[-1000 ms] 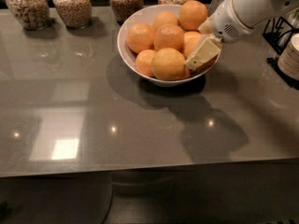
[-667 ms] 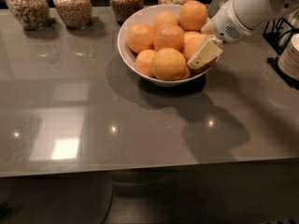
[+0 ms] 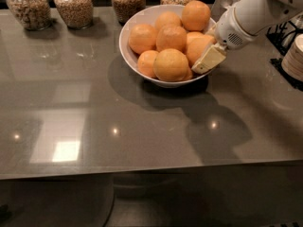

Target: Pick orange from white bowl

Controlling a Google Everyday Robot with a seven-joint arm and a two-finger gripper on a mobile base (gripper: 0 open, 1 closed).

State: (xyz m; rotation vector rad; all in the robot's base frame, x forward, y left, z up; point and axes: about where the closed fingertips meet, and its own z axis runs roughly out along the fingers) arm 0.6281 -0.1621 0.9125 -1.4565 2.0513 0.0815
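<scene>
The white bowl stands at the back middle of the grey table and holds several oranges piled up. My gripper reaches in from the upper right, over the bowl's right rim. Its cream-coloured tip lies against a large orange on the right side of the pile, next to the big front orange. No stem nub shows on any orange from here. The gripper's far side is hidden behind the fruit and the white arm.
Several glass jars of grains line the table's back edge, to the left of and behind the bowl. A stack of plates and a dark rack stand at the far right. The grey tabletop stretches to the front edge.
The gripper has sunk very slightly at the bowl's right rim. The bowl and the oranges have not moved.
</scene>
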